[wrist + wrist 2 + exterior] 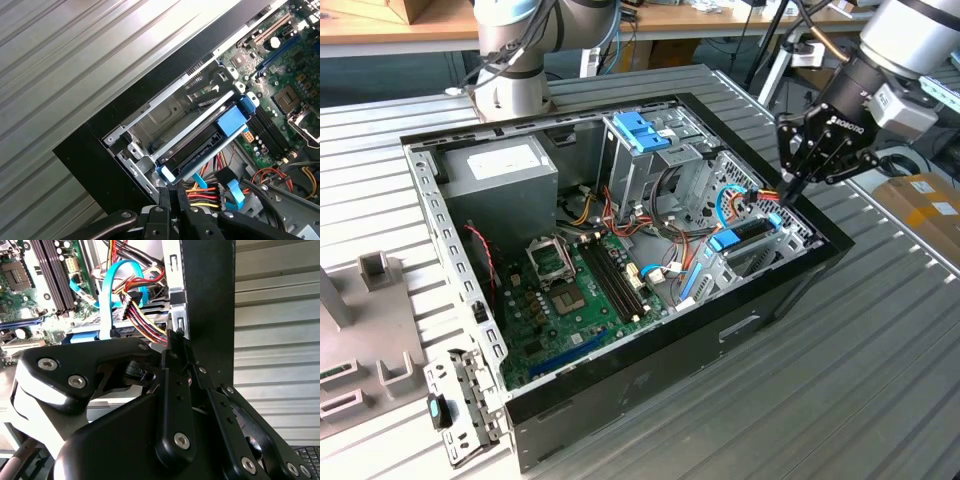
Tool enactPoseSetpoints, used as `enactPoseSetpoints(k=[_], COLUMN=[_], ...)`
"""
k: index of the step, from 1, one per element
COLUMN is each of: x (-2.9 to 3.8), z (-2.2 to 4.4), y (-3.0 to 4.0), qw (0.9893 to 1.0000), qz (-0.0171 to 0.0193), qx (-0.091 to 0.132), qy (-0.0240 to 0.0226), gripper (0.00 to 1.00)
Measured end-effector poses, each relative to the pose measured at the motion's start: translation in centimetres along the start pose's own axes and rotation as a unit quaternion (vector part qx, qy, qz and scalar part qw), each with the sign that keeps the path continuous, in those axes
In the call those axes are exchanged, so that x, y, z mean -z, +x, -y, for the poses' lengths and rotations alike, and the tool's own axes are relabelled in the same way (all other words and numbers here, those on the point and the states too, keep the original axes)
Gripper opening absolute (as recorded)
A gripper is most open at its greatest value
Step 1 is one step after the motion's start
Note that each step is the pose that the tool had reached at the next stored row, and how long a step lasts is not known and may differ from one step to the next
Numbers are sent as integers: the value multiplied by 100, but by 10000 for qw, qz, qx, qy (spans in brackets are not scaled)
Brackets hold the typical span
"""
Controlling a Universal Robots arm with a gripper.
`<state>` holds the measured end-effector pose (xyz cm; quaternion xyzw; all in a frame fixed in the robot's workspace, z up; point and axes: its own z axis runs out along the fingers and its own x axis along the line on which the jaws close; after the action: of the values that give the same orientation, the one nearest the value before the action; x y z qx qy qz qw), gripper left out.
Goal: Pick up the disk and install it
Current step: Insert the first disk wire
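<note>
The disk [748, 235] sits in the drive bay [165, 125] of the open computer case [650, 375]. Just above its cabled end, the gripper [790, 195] appears pressed together, holding the power cable's wires.

Overall light: bright, even, no deep dark areas in the exterior view.
Glare: the ribbed grey metal table [75, 65] shines almost white in broad bands in the first wrist view; its slats [275, 315] are also washed pale in the second wrist view.
Shadow: the open black computer case [650, 380] casts a soft shadow on its inner floor beside the walls.
Focus: the black gripper [175, 385] linkages close to the lens are soft in both wrist views; the green motherboard [280, 90] is sharper.
Highlights: small glints on the gripper's screws.
</note>
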<state>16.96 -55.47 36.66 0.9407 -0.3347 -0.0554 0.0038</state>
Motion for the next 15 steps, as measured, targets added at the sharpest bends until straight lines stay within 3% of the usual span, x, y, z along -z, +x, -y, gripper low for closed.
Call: enactPoseSetpoints(k=[15], x=[-28], z=[-166], y=[-203], qw=[10000], qz=[0], qx=[0], qy=[0], gripper=[17])
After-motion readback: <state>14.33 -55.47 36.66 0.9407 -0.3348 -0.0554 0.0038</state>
